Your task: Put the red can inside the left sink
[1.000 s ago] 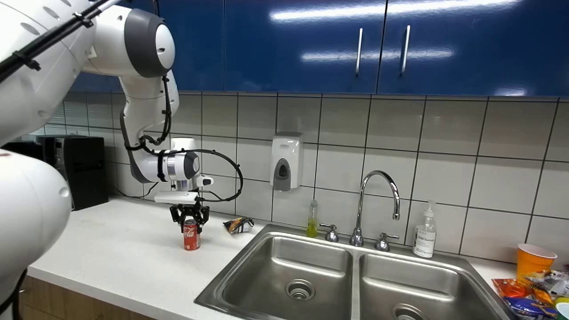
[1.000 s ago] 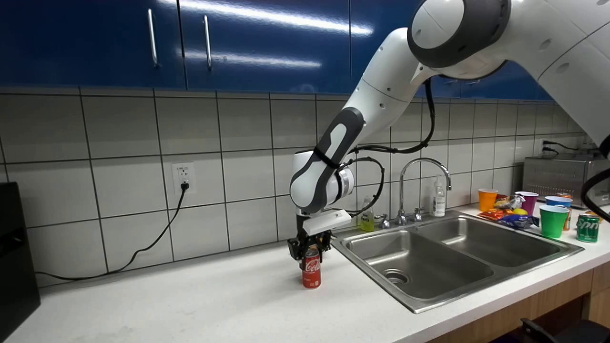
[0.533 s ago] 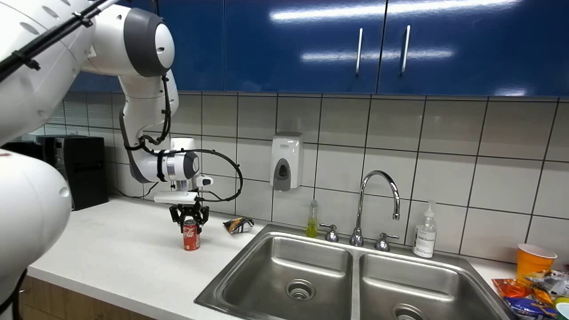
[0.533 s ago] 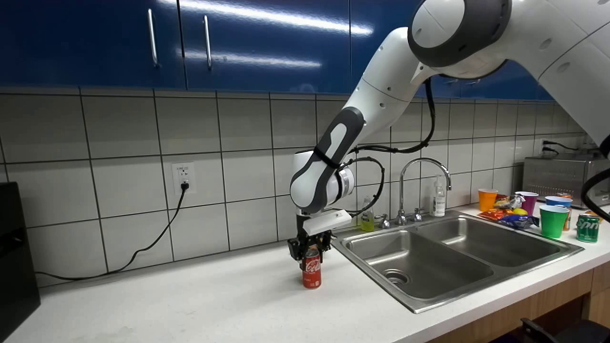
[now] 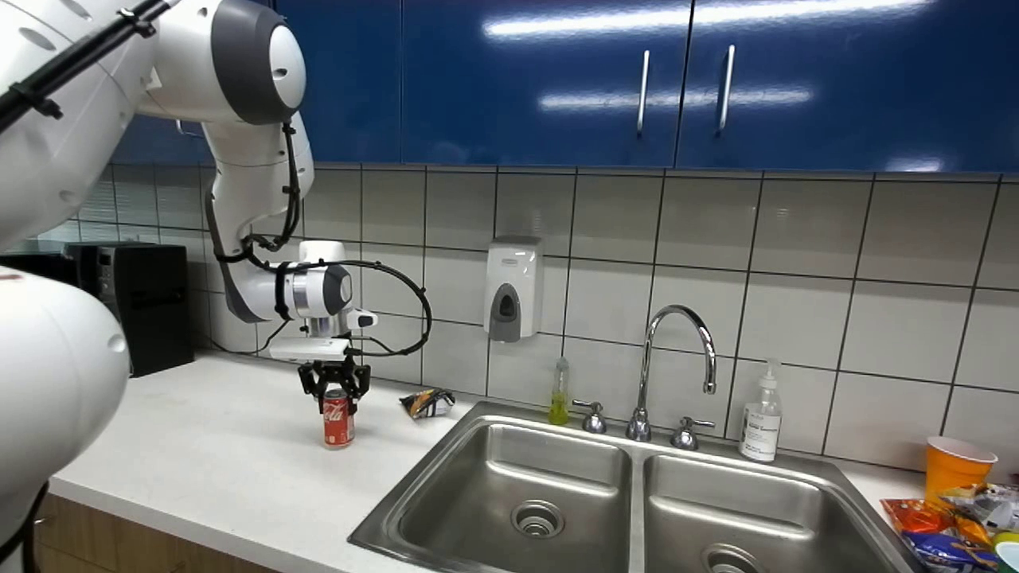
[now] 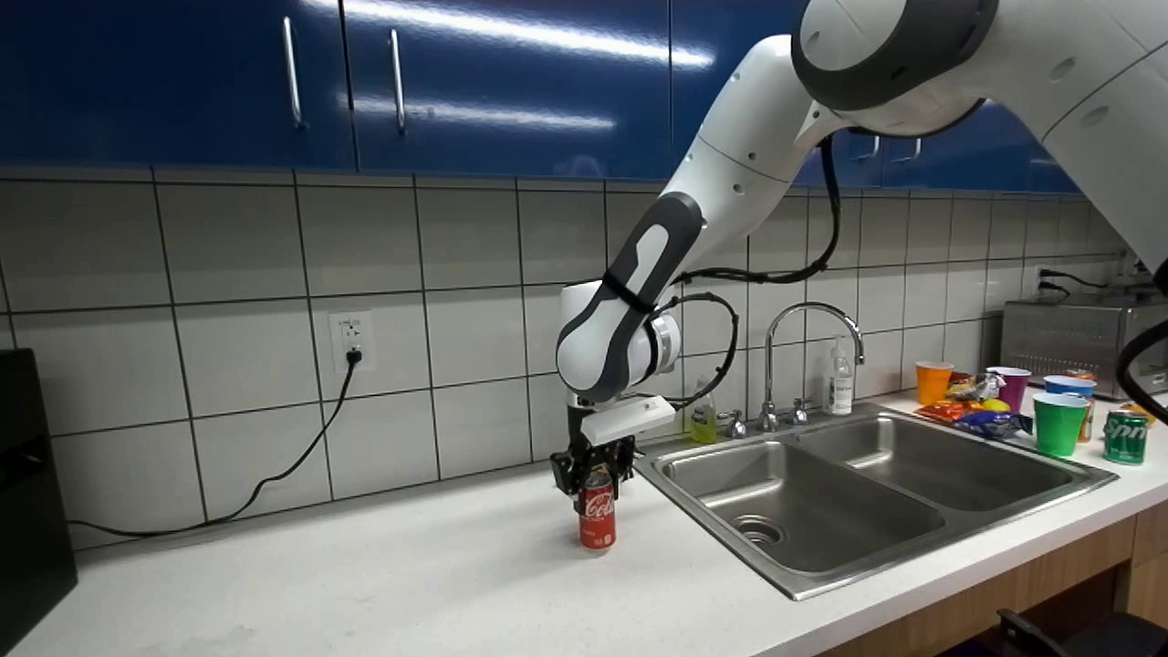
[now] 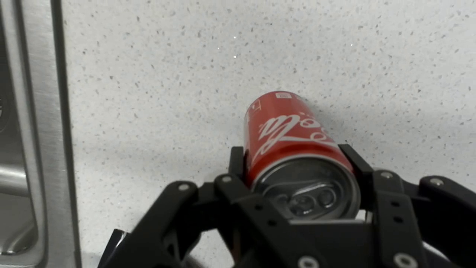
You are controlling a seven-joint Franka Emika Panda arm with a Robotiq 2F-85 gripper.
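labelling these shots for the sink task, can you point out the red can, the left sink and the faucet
Red can [image 7: 287, 130]: in the wrist view, on its printed side.
Left sink [image 5: 476, 517]: in an exterior view, on its metal floor.
Faucet [image 5: 645, 366]: in an exterior view, on its upright neck.

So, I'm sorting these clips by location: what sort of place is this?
Most likely a kitchen or break room: a stainless-steel double sink sits in the counter, with blue cabinets above. The wall-mounted dispenser hints at a shared space rather than a home.
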